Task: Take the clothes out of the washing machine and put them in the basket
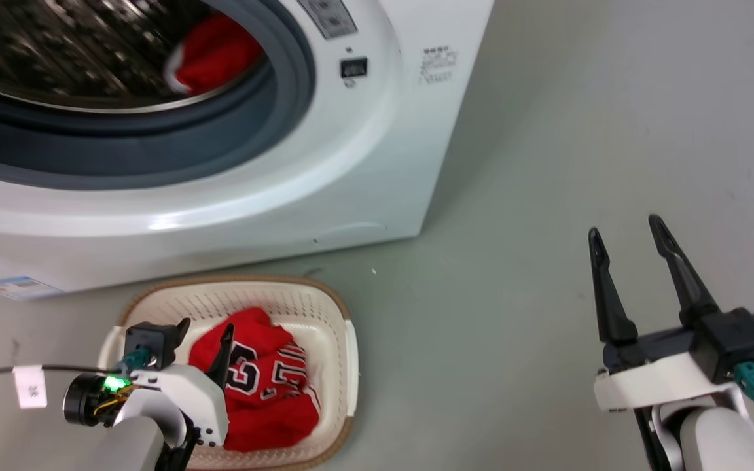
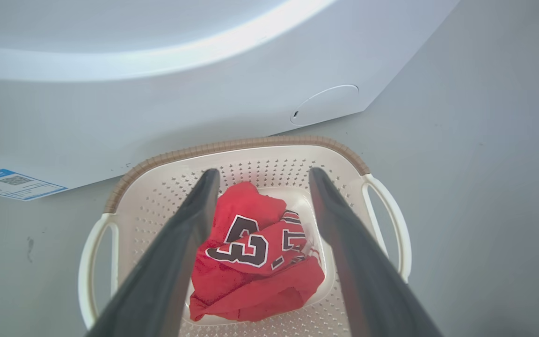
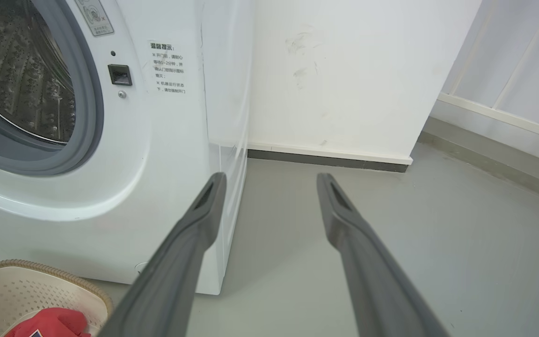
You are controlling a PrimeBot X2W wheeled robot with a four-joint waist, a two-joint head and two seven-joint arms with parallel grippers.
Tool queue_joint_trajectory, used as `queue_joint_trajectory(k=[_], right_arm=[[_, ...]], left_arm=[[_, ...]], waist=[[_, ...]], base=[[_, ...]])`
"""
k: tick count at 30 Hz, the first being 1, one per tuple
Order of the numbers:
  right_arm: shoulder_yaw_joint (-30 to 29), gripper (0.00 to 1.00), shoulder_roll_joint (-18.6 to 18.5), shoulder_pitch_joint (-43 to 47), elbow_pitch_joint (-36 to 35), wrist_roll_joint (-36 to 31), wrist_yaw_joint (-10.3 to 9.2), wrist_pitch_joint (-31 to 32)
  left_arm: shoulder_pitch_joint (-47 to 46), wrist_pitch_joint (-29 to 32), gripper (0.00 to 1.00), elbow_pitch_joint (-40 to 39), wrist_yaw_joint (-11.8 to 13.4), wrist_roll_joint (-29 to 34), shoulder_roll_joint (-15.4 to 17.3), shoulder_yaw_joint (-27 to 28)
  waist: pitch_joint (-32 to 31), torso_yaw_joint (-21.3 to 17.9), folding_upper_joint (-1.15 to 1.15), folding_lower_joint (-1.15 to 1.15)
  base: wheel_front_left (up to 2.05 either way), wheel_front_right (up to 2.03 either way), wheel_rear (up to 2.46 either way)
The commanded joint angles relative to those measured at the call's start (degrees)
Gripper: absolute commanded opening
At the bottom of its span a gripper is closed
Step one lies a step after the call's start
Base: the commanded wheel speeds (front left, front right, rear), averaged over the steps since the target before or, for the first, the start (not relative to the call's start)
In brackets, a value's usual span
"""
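Grey floor (image 1: 547, 163): numbered red fabric jersey (image 1: 266, 386) in cream perforated plastic basket (image 1: 324, 294) beside white front-loading washer (image 1: 364, 163); second red jersey (image 1: 216, 52) in steel drum (image 1: 56, 52). Left tool (image 1: 205, 325) wide, empty, over basket; right tool (image 1: 623, 226) wide, empty.

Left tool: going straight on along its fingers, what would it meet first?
Probably the numbered red jersey lying in the basket, straight ahead between the left tool's open fingers; depth is unclear.

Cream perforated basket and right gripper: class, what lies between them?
Bare grey floor, in the head view, separates the cream perforated basket from the open right gripper.
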Motion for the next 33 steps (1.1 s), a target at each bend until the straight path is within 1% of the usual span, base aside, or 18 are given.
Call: queue_joint_trajectory(k=[1, 4, 7, 13, 14, 17, 19, 22, 25, 29, 31, 33], right_arm=[[-0.42, 1.00, 0.02, 1.51, 0.54, 0.21, -0.06, -0.12], [-0.37, 1.00, 0.04, 2.22, 1.01, 0.28, -0.06, -0.12], [-0.37, 1.00, 0.03, 3.42, 1.68, -0.07, -0.06, -0.13], [-1.16, 1.00, 0.04, 4.79, 2.29, 0.49, -0.06, -0.12], [-1.51, 1.00, 0.03, 5.36, 2.45, 0.41, -0.06, -0.12], [-1.95, 1.00, 0.03, 5.82, 2.60, -0.16, -0.06, -0.12], [-2.11, 1.00, 0.03, 5.71, 2.40, -0.28, -0.06, -0.12], [-1.81, 1.00, 0.03, 4.86, 1.97, 0.07, -0.06, -0.12], [-0.93, 1.00, 0.04, 3.52, 1.39, 0.86, -0.06, -0.12], [-0.24, 1.00, 0.05, 2.18, 0.46, 2.12, -0.06, -0.12], [-0.37, 1.00, 0.04, 1.45, 0.31, 3.05, -0.06, -0.12], [-0.59, 1.00, 0.08, 1.19, 0.38, 4.01, -0.06, -0.13]], left_arm=[[2.16, -0.12, 1.00, -3.00, 0.43, 1.25, -0.05, 1.83], [6.63, -0.12, 1.00, -9.12, 1.06, 3.46, -0.18, 5.80], [10.02, -0.11, 1.00, -15.10, 1.95, 5.52, -1.07, 9.60], [14.90, -0.12, 1.00, -24.73, 3.28, 10.07, -2.70, 14.75], [15.92, -0.13, 1.00, -28.61, 3.33, 11.80, -3.49, 16.86], [16.06, -0.12, 1.00, -31.17, 2.87, 12.87, -3.87, 18.39], [14.91, -0.12, 1.00, -32.20, 2.45, 13.29, -3.54, 19.24], [12.21, -0.13, 1.00, -32.63, 1.74, 13.25, -2.08, 20.27], [8.06, 1.71, 1.00, -32.75, 0.98, 13.39, 0.70, 21.37], [1.62, 7.92, 1.00, -34.08, 0.34, 12.04, 4.29, 23.14], [-1.96, 12.15, 1.00, -34.13, -0.18, 11.94, 7.07, 23.77], [-5.72, 15.36, 1.00, -34.01, -0.49, 11.41, 8.96, 24.48]], waist=[[-4.15, 2.42, 0.00, 0.00], [-6.20, 3.12, 0.00, 0.00], [-7.85, 3.56, 0.00, 0.00], [-10.41, 3.82, 0.00, 0.00], [-11.09, 3.52, 0.00, 0.00], [-11.23, 2.92, 0.00, 0.00], [-10.73, 2.24, 0.00, 0.00], [-9.07, 0.76, 0.00, 0.00], [-5.88, -1.49, 0.00, 0.00], [-0.81, -4.88, 0.00, 0.00], [1.86, -6.43, 0.00, 0.00], [4.41, -7.89, 0.00, 0.00]], base=[[0.00, 0.00, 0.00], [0.00, 0.00, 0.00], [0.00, 0.00, 0.00], [0.00, 0.00, 0.00], [0.00, 0.00, 0.00], [0.00, 0.00, 0.00], [0.00, 0.00, 0.00], [0.00, 0.00, 0.00], [0.00, 0.00, 0.00], [0.00, 0.00, 0.00], [0.00, 0.00, 0.00], [0.00, 0.00, 0.00]])
